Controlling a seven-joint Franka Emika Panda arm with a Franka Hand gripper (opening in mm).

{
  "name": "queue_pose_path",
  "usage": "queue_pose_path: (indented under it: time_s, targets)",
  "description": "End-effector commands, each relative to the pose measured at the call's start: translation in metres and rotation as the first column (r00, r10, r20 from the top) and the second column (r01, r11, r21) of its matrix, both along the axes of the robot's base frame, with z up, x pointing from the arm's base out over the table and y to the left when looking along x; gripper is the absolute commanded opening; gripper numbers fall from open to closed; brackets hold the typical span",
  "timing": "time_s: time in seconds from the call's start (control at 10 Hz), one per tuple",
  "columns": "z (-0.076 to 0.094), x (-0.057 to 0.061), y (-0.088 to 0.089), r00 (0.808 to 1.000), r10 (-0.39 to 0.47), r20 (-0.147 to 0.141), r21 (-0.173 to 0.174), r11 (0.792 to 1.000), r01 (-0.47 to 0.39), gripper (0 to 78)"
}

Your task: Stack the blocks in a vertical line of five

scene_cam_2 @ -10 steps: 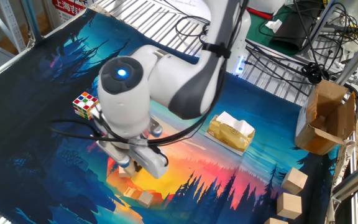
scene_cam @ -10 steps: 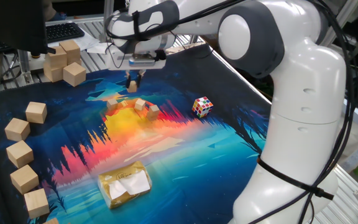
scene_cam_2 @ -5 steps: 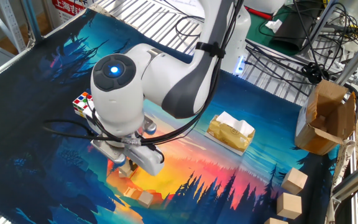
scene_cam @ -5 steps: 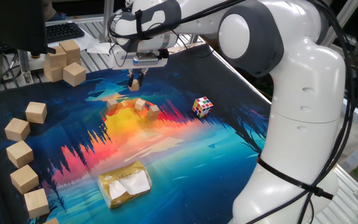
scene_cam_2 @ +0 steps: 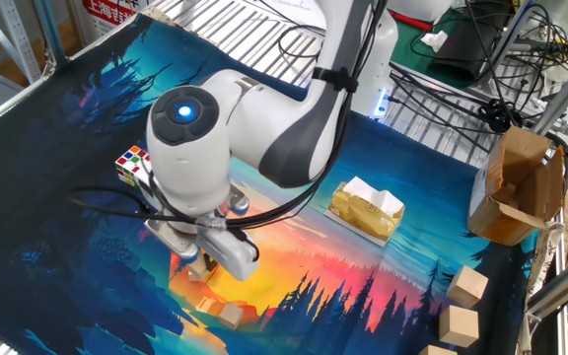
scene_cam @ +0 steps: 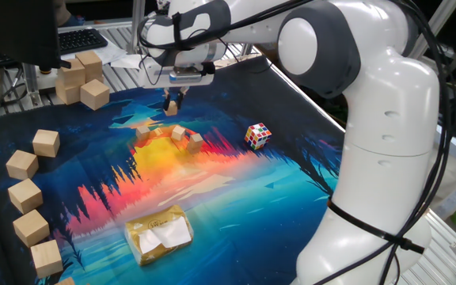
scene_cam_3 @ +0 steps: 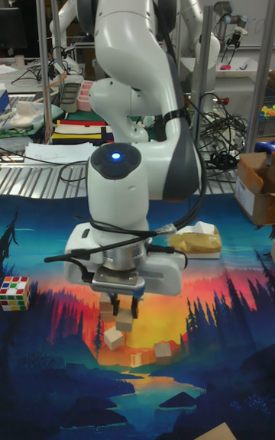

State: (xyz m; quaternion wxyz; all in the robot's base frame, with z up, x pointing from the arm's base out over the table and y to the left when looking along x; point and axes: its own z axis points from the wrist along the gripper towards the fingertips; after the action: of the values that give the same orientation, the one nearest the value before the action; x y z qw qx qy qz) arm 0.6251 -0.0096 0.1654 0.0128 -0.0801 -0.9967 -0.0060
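My gripper [scene_cam: 170,105] hangs over the far middle of the mat, shut on one tiny tan block [scene_cam: 169,111] held clear of the surface. From the tall fixed view the gripper [scene_cam_3: 126,306] points straight down with that block [scene_cam_3: 124,320] between its fingertips. Three more small blocks lie loose just in front of it: one [scene_cam: 143,136] to the left, one [scene_cam: 179,133] in the middle and one [scene_cam: 195,142] to the right. Two of them show as a tilted block [scene_cam_3: 113,338] and a flat one [scene_cam_3: 163,350]. The fingers also show in the other fixed views.
The multicoloured puzzle cube [scene_cam: 258,135] sits right of the blocks. A tan packet [scene_cam: 159,234] lies near the front. Several large pale cubes [scene_cam: 24,194] line the left edge and more [scene_cam: 81,75] are piled at the back left. A cardboard box [scene_cam_2: 516,187] stands on the mat's corner.
Over the last second the gripper shifted slightly sideways with the block in it. The loose blocks have not moved.
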Motion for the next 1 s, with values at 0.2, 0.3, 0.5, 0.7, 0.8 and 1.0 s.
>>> queue_pose_path:
  time_s: [0.2,0.3,0.5,0.7,0.8,1.0]
  targets:
    - [0.002,0.001,0.000,1.000,-0.019,0.017,-0.014,1.000,0.019,1.4]
    - [0.002,0.001,0.000,1.000,-0.027,0.017,-0.016,1.000,0.027,1.4]
    - [0.002,0.000,0.000,1.000,-0.021,0.010,-0.022,1.000,0.021,1.4]
    - [0.000,-0.017,-0.002,1.000,-0.022,0.009,-0.030,0.999,0.022,1.4]
    - [0.002,-0.033,-0.006,1.000,-0.021,0.005,-0.034,0.999,0.021,1.4]
    - [0.004,-0.048,-0.019,1.000,-0.002,-0.002,-0.032,0.999,0.002,1.4]
